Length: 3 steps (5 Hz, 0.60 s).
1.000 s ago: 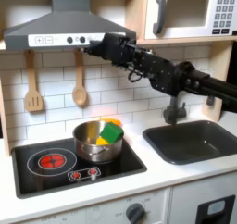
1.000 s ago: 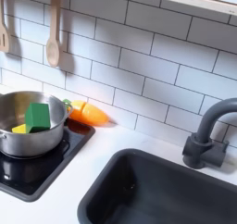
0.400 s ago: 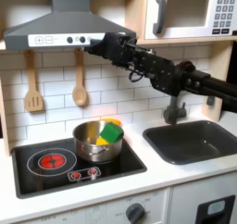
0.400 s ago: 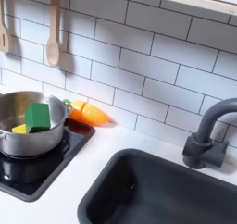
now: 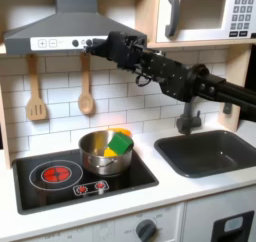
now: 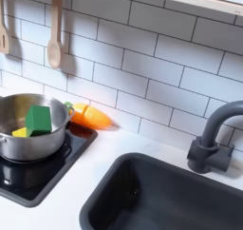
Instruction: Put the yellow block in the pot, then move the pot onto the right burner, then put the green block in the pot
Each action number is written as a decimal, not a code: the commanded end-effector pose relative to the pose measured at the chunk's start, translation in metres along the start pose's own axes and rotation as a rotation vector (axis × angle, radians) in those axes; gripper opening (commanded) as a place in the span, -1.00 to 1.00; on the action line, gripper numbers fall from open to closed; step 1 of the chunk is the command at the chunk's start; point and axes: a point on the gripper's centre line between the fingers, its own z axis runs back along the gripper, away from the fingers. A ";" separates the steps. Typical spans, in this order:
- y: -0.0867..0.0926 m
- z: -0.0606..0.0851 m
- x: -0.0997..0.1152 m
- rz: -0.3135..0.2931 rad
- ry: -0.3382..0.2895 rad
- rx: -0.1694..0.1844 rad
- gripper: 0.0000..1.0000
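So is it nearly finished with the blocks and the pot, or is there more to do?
It looks finished. The pot sits on the burner at the first exterior view's right, and both the yellow block and the green block are inside it. The gripper is raised near the hood, well clear of the pot, holding nothing visible. Nothing seems left.

Shiny pot (image 6: pixel 24 129) on the black stove (image 6: pixel 38 172), at the second exterior view's left. Green block (image 6: pixel 39 119) inside, standing up, with the yellow block (image 6: pixel 20 132) just beside it, lower down. Orange carrot (image 6: pixel 92 116) lying behind the pot, by the white tile wall (image 6: pixel 161 63). Wooden spoon (image 6: pixel 55 34) hanging up on the wall. Dark sink (image 6: pixel 161 201) at the right, with a grey tap (image 6: pixel 214 139).
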 end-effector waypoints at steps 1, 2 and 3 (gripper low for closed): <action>0.003 -0.002 0.005 0.029 -0.014 -0.003 -1.00; 0.004 -0.006 0.000 0.035 0.002 -0.005 -1.00; 0.007 -0.011 0.001 0.036 -0.001 -0.002 -1.00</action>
